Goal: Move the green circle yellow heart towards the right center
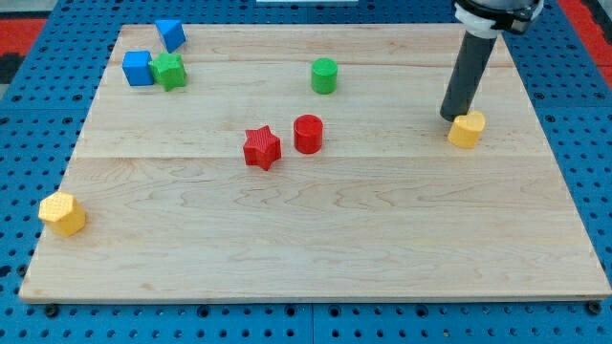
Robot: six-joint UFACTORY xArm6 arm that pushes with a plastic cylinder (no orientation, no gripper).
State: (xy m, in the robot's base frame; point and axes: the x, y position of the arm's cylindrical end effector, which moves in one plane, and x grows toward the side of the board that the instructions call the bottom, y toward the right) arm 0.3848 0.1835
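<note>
The green circle (324, 75) stands in the upper middle of the wooden board (316, 239). The yellow heart (467, 129) lies at the view's right, about mid-height. My tip (451, 118) rests just to the upper left of the yellow heart, touching or nearly touching it. The green circle is well to the left of my tip, with bare board between them.
A red star (261, 148) and a red cylinder (308, 134) sit near the board's middle. A blue cube (138, 68), a green star (169, 72) and a second blue block (171, 34) cluster at the upper left. A yellow hexagon (62, 213) lies at the lower left edge.
</note>
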